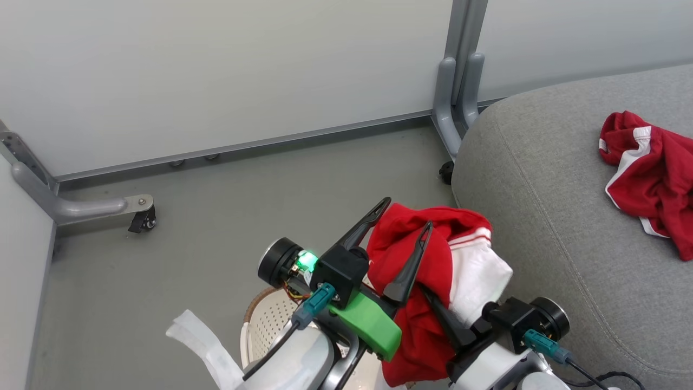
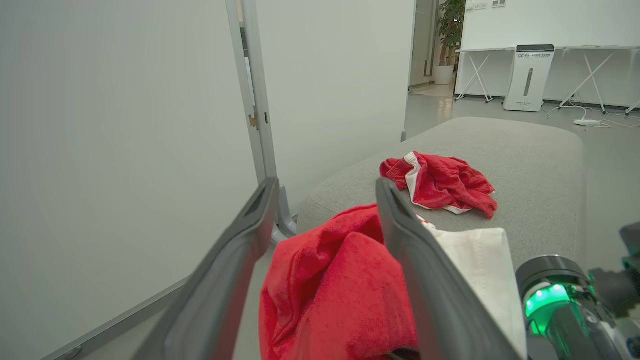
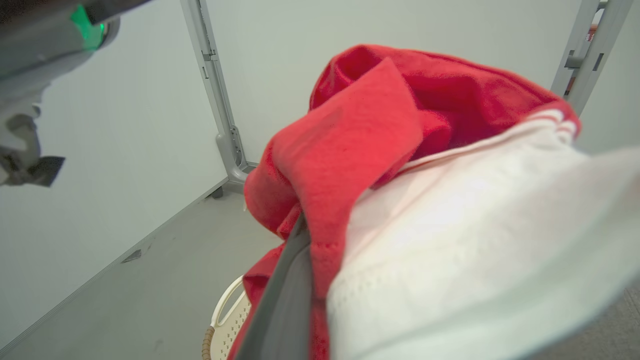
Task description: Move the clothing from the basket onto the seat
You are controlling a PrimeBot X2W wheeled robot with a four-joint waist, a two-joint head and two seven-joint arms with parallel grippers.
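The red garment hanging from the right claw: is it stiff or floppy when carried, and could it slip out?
Probably floppy: the red garment droops in folds around the right claw. It seems light, since one shut claw carries it. It could slip, because the left claw stands open beside it and grips nothing.

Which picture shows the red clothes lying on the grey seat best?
The left wrist view: the whole red garment lies on the seat, nothing hiding it. The head view has it cut by the right edge. The right wrist view faces the other garment, held by the right gripper.
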